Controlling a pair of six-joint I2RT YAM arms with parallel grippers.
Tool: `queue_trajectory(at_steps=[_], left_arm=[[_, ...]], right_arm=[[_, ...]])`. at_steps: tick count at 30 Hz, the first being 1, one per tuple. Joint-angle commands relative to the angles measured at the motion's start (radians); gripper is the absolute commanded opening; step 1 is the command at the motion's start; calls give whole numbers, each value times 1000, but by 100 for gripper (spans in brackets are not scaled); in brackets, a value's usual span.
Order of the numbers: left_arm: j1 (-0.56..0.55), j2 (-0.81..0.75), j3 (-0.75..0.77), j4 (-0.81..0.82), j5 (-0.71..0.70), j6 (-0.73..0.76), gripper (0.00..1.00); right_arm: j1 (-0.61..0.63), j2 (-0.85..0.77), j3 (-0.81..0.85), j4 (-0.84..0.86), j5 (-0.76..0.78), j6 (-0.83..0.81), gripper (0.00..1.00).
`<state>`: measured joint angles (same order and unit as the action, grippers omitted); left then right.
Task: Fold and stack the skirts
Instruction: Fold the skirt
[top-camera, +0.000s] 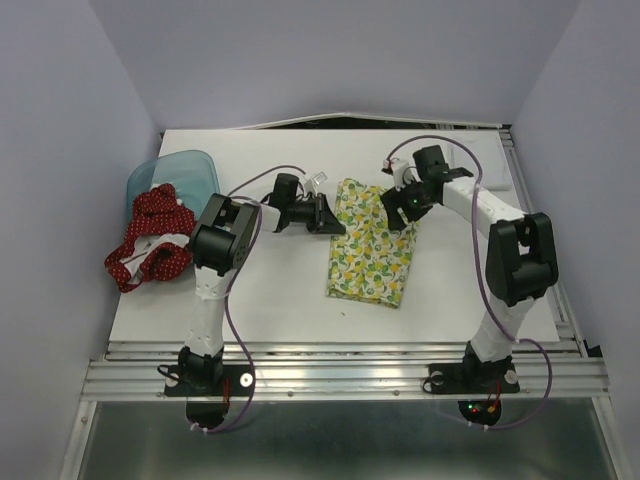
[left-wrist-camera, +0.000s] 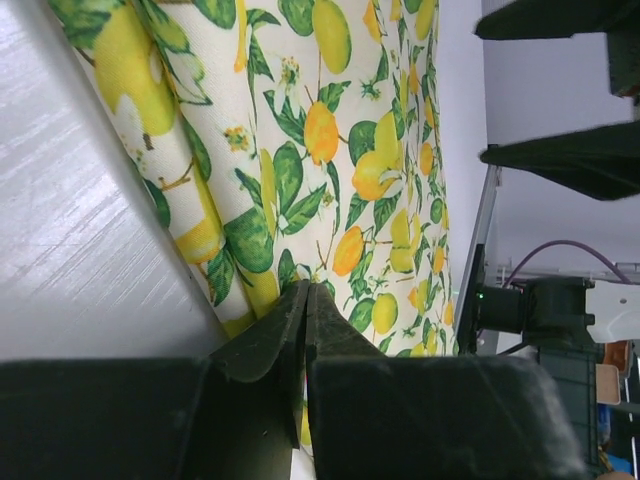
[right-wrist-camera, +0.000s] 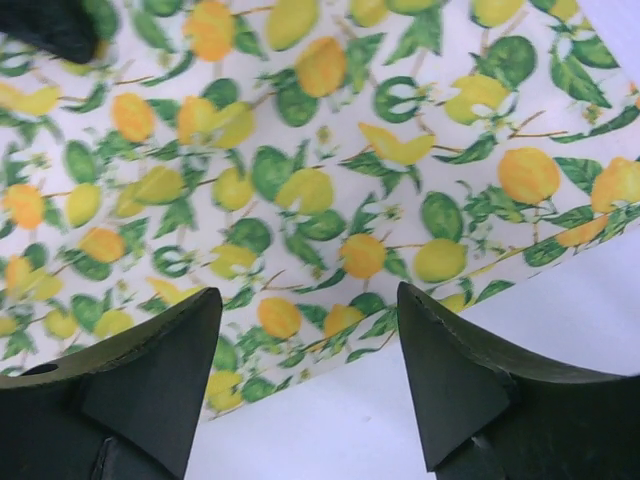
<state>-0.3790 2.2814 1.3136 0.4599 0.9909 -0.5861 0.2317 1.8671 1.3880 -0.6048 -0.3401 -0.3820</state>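
Left wrist view had the left end effector (left-wrist-camera: 305, 300) pressed together right on the hem of the lemon-print skirt (left-wrist-camera: 330, 150), pinching what looked like only a sliver of cloth. Over on the right, the right end effector (right-wrist-camera: 308, 295) hung spread wide above the opposite edge, gripping nothing. The skirt lay flat mid-tabletop (top-camera: 270, 290) between the two arms. Its long axis ran from the far side toward the arm bases, the near end drifting slightly left. I couldn't tell which end was the waistband. The danger, as I judged it: so thin a pinch could slip, and a one-sided pull would drag the cloth askew and spoil the fold. The red dotted skirt (top-camera: 150, 240) sat bunched at the left edge, touching the blue bin (top-camera: 175, 170).
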Motion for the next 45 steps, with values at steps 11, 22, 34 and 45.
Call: queue_trajectory(at_steps=[11, 22, 34, 45], left_arm=[[15, 26, 4, -124, -77, 52, 11], [19, 32, 15, -164, -71, 92, 11], [22, 35, 22, -167, -63, 86, 11], [25, 10, 15, -242, -87, 173, 11]], right_arm=[[575, -347, -417, 72, 243, 63, 53], [719, -322, -560, 281, 537, 84, 58], [739, -238, -695, 412, 575, 49, 16], [739, -370, -414, 121, 360, 86, 1]])
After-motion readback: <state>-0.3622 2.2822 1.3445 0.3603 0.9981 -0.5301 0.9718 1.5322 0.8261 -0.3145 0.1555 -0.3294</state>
